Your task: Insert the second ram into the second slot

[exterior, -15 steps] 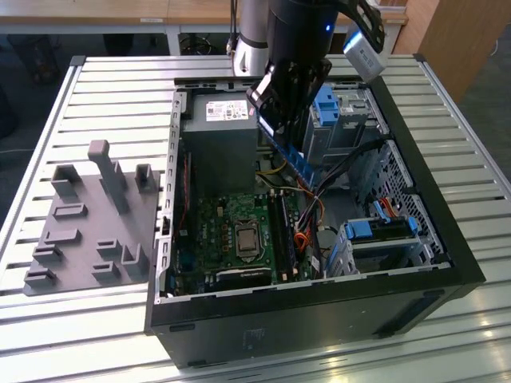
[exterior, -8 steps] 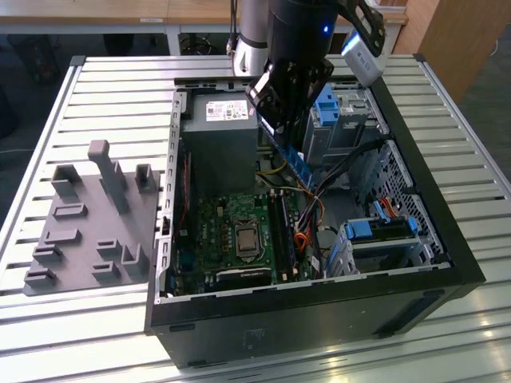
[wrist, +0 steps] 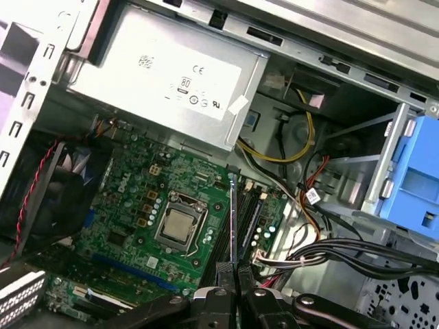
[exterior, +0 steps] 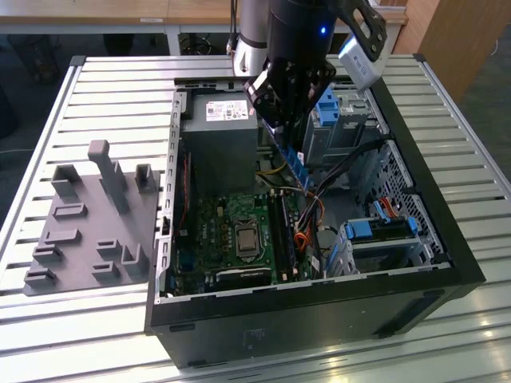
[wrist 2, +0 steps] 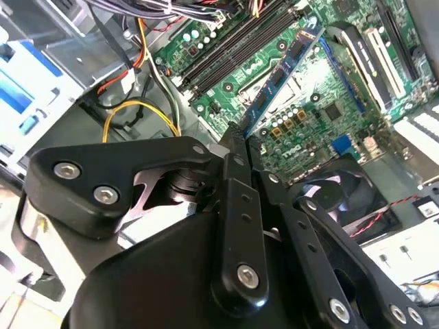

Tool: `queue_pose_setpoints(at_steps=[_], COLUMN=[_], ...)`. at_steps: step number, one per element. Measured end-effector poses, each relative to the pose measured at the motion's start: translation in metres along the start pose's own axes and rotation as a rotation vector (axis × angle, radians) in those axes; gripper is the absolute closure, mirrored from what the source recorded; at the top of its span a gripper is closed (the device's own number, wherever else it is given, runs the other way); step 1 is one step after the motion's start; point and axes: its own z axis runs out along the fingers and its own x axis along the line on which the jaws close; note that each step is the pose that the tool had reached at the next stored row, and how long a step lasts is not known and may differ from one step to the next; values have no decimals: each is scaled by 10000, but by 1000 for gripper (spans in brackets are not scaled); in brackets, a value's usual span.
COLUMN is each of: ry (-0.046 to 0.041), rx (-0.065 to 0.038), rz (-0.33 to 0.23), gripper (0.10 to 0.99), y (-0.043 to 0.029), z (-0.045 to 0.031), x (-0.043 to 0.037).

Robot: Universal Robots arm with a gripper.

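A: Exterior view?
B: My gripper (exterior: 290, 134) is upper centre of frame, above the open case (exterior: 279, 319). Jaws are clamped on the 2nd ram (exterior: 298, 165), held tilted above the motherboard (exterior: 215, 231).
A: Second wrist view?
B: The 2nd ram (wrist 2: 285, 72) sticks out past my gripper (wrist 2: 240, 140).
A: First wrist view?
B: The 2nd ram (wrist: 232, 212) is edge-on, just beside the memory slots (wrist: 255, 214).

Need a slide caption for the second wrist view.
Gripper grips the second ram above the motherboard, near its memory slots.

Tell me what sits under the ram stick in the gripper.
The green motherboard and its black memory slots lie below; the part directly beneath the second ram is hidden by it.
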Motion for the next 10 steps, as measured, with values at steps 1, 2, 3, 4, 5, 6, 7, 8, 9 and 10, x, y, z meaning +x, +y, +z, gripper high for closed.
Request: queue_pose_setpoints(at_steps=[1,2,3,4,5,6,7,8,9,10], ry=[-6,-10,-14,-18,-23,-27,-31,-35,-40,-44], rx=[1,3,5,7,9,11,12,14,15,17], rz=[132,250,367,488,604,721,836,947,1058,1180], gripper=[949,949,949,949,949,949,949,949,949,949], y=[0,0,0,0,0,0,0,0,0,0], z=[1,1,2,2,2,3,3,4,5,5], x=[0,0,0,0,0,0,0,0,0,0])
